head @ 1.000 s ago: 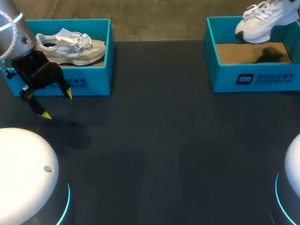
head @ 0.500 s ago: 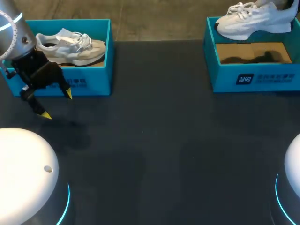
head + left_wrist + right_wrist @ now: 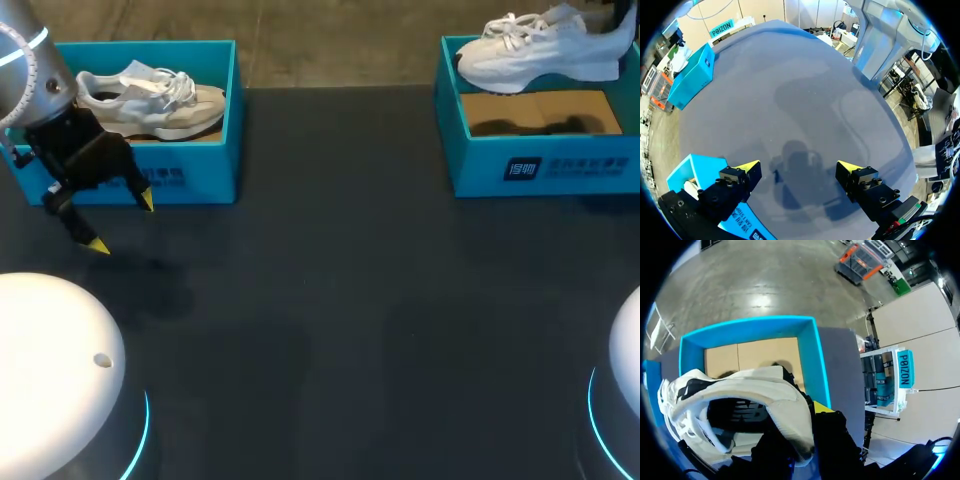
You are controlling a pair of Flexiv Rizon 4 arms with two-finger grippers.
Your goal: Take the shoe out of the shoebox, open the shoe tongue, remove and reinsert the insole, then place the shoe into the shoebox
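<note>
Swung level and leftward, the shoe, likely light and pliable, hung over the far-right shoebox, right gripper pinching its firmer heel collar; left gripper spread.

Bright even light; soft shadow under left end effector on table.

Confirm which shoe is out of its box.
The right shoe, held by the right gripper above the right shoebox; the left shoe lies inside the left shoebox.
</note>
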